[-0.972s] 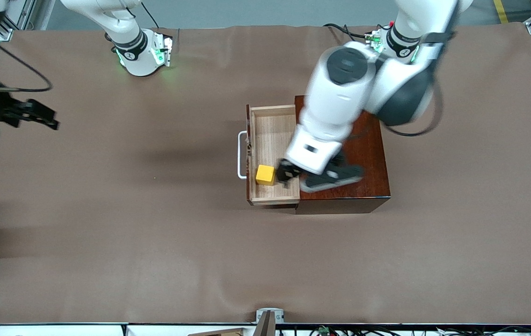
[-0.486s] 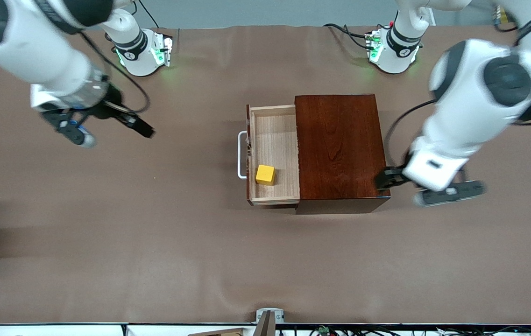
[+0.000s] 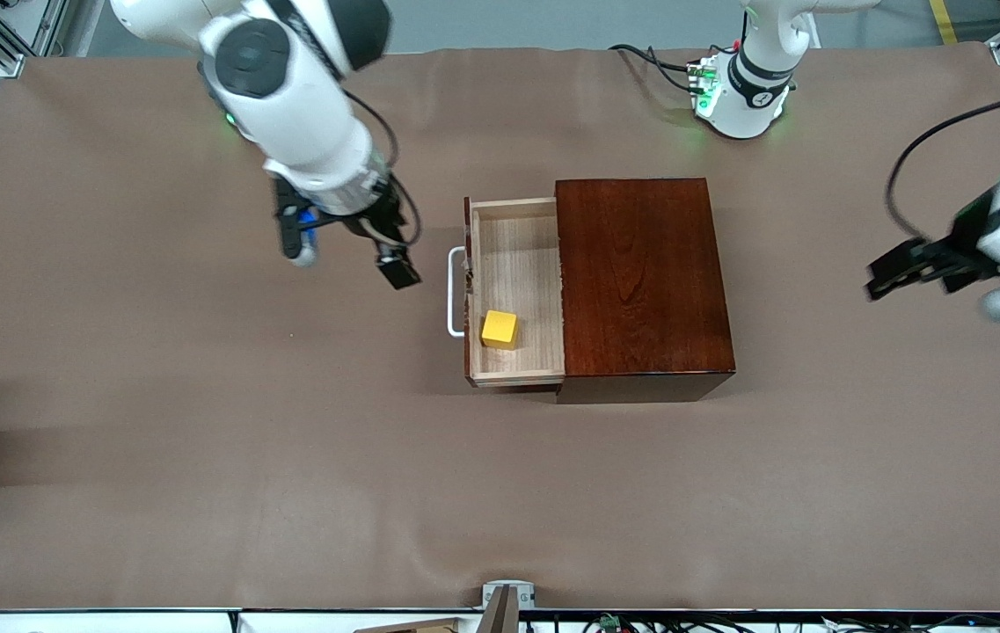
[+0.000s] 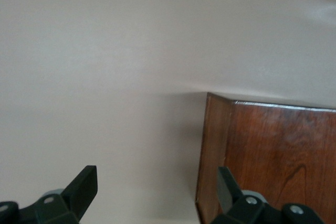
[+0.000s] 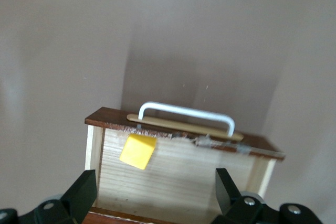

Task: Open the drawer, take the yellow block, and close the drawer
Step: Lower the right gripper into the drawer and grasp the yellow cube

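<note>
The drawer [image 3: 517, 255] of the dark reddish-brown box [image 3: 640, 281] is pulled open, with its white handle [image 3: 453, 292] toward the right arm's end. The yellow block [image 3: 500, 329] lies in the drawer's corner nearer the front camera, close to the handle. My right gripper [image 3: 394, 268] hangs open and empty over the table beside the handle. Its wrist view shows the block [image 5: 137, 151], the handle [image 5: 186, 113] and the pale drawer floor [image 5: 199, 171] past its open fingers [image 5: 157, 195]. My left gripper [image 3: 891, 277] is open and empty over the table toward the left arm's end.
The left wrist view shows a corner of the box [image 4: 283, 156] and bare brown table cover [image 4: 105, 77] between the open left gripper [image 4: 157, 195] fingers. A small metal bracket [image 3: 507, 598] sits at the table edge nearest the front camera.
My left gripper swung from the drawer, across the box, out toward the left arm's end. My right gripper came from the table's right arm end to beside the handle. The block stayed put.
</note>
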